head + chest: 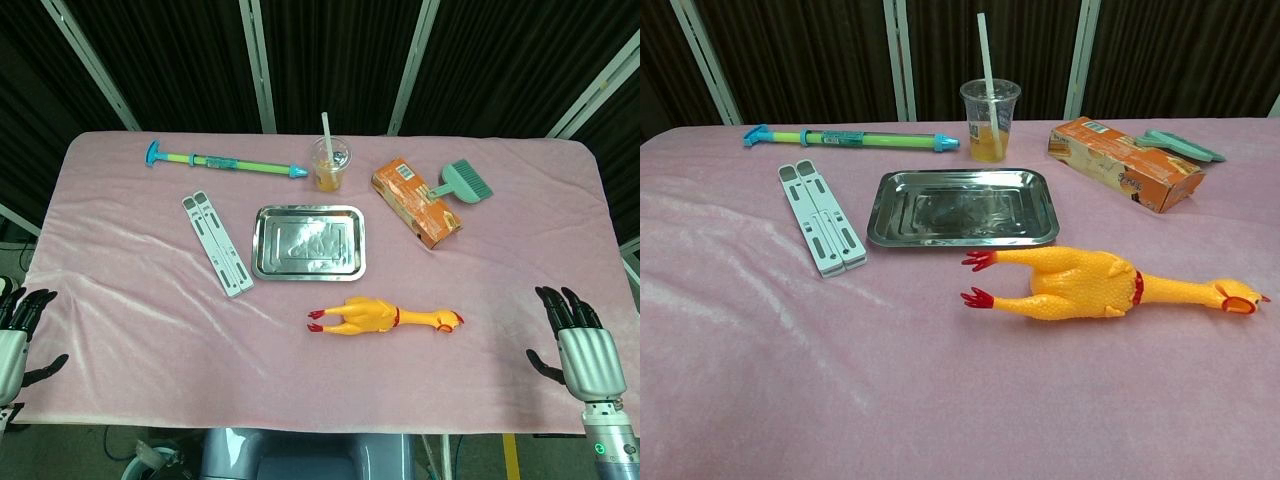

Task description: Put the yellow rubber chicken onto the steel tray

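Nothing could be read. The orange carton (pixel 1127 162) bore print and a small label, and the plastic cup (pixel 990 118) carried a small printed patch, but both were too small and blurred to make out.

Looks like a robotics lab: pink-clothed table (pixel 120 330) before black curtains (pixel 180 60) hung on metal framing (pixel 258 65).

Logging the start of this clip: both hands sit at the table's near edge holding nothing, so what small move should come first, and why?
Probably reach the right hand in toward the yellow rubber chicken, fingers apart. The chicken lies on the cloth just in front of the steel tray, untouched, and nearer the right hand than the left hand.
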`<state>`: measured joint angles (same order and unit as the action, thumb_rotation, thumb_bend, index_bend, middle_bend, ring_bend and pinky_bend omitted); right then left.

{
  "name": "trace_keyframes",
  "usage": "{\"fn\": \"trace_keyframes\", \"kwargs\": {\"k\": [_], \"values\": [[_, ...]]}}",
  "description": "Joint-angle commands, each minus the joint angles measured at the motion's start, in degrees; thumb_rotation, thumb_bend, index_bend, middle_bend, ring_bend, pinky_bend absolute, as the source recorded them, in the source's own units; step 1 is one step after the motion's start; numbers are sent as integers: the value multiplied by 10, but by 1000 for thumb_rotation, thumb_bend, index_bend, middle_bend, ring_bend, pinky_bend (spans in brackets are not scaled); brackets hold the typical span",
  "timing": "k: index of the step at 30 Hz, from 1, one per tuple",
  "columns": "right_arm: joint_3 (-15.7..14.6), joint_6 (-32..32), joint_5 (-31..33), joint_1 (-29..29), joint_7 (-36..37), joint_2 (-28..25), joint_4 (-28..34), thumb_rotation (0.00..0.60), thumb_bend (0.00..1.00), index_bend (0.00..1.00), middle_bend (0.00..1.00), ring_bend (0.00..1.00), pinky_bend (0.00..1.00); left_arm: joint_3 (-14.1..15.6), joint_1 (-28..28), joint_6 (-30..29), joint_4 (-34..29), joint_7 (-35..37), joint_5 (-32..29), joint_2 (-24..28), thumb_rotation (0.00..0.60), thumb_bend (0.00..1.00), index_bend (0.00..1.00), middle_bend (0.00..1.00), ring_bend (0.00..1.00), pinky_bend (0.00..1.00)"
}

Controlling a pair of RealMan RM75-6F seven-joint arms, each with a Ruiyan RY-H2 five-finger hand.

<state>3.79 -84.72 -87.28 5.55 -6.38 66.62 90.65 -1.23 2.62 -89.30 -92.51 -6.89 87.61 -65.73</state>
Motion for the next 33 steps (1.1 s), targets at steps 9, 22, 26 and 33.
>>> {"fn": "trace_keyframes", "kwargs": {"k": [9,22,26,33], "values": [[1,4,-2,5,3,2,-2,600,245,94,140,97,189,0,0,6,-8,-2,-2,5,600,30,159,144,78,105],[2,14,-7,14,13,-15,6,600,245,95,140,105,188,0,8,17,-19,-8,5,13,600,29,159,144,77,105],[3,38,-16,32,31,-22,14,600,244,94,140,109,188,-3,10,16,-26,-10,5,16,600,29,159,144,78,105],[3,126,-35,95,76,-25,24,600,245,95,146,133,188,-6,14,19,-40,-19,8,25,600,30,159,143,78,105]]}}
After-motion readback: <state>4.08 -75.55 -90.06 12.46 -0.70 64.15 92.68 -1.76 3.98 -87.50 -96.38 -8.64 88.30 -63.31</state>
